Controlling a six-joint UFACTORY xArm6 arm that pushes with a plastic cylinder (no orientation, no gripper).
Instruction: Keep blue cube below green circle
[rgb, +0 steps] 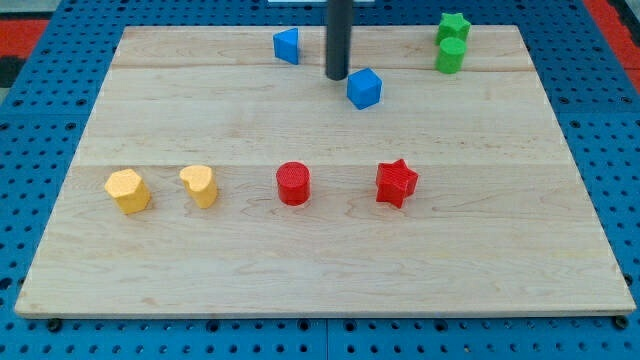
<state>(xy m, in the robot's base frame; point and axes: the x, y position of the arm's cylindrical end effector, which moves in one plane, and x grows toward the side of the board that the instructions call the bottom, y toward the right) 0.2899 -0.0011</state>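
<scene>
Board: I see 1 pale wooden board (320, 270) lying on a blue pegboard surface (30, 200), with 8 blocks spread over it.
Nearest row: 4 blocks stand in a line across the middle of the board, all well apart from my tip.
Yellow pair: the yellow hexagon-like block (128, 190) sits furthest to the view's left, and the yellow heart-like block (200, 185) stands near it on its right, apart from it.
Red pair: the red cylinder (293, 184) comes next, then the red star (396, 183) toward the view's right.
Task block: the blue cube (365, 88) rests near the view's top, slightly right of centre, lower in the view than the green circle and well to its left.
My tip: my tip (338, 77) is on the board just beside the blue cube, at its upper left; I cannot tell whether the 2 touch.
Fingers: the arm carries none, only the straight dark rod (340, 35) coming down from the view's top.
Far blue: a 2nd blue block (287, 45), wedge-like in shape, stands left of the rod near the top edge.
Far green: the green circle (450, 55) sits at the top right, with the green star (453, 27) just behind it, seemingly touching.
</scene>
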